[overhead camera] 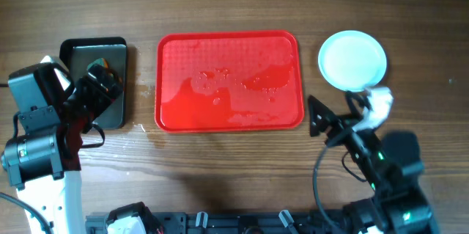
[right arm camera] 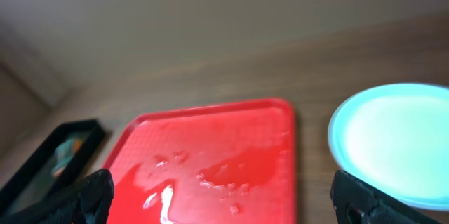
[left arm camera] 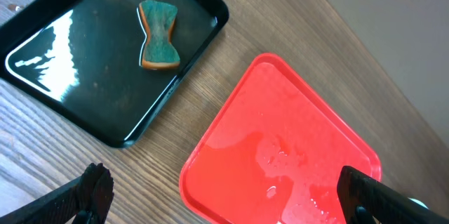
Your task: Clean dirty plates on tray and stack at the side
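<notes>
Logged the tray [overhead camera: 176, 58] mid-table, bare of plates, beaded with water [overhead camera: 256, 87] across its middle and right. Found the plates [overhead camera: 352, 59] just right of the tray's far right corner and off it, reading from above as one clean pale disc; cannot tell how many lie in the pile. Spotted the left gripper [overhead camera: 101, 86] well left of the tray, over the black tray [left arm camera: 63, 90] holding the sponge [left arm camera: 158, 34], jaws spread wide, nothing held. Spotted the right gripper [overhead camera: 322, 120] just off the tray's near right corner, close below the plates, jaws likewise wide and empty. Judged the job done or nearly so. Risks from here: clipping the pile's near rim with the right arm on any swing or lift, and so sliding the top plate off; dragging a finger through the wet tray and carrying water onto the tabletop [overhead camera: 234, 175]; catching the black tray's rim with the left fingers on a descent, tipping it or skidding it toward the tray.
</notes>
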